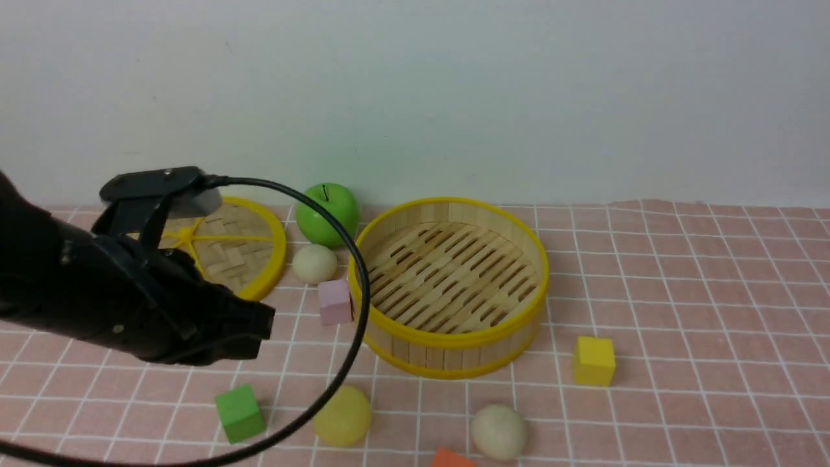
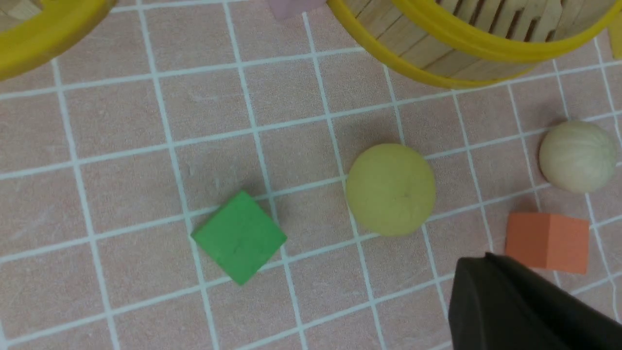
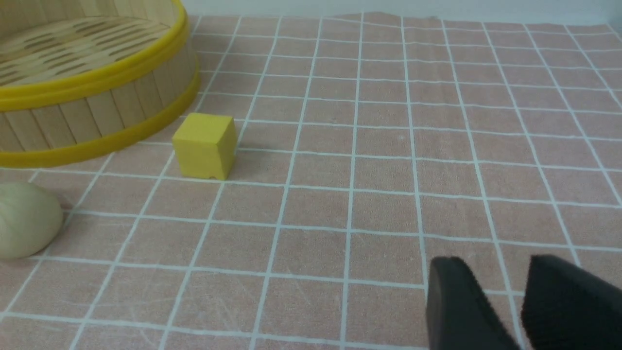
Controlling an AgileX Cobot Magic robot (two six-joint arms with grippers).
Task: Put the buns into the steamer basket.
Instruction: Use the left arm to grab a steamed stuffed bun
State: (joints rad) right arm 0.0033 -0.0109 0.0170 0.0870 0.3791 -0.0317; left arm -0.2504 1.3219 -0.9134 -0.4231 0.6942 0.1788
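The front camera is looking forward, with the steamer basket mid-frame. The left wrist camera is staring straight down, close; the right is skimming low. All are sharing the basket.

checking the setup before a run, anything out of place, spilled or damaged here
Nothing looks spilled or damaged. The steamer basket stands upright and empty, its lid apart beside the green apple. The pale yellow bun, the near off-white bun and the far off-white bun lie outside it, among loose cubes.
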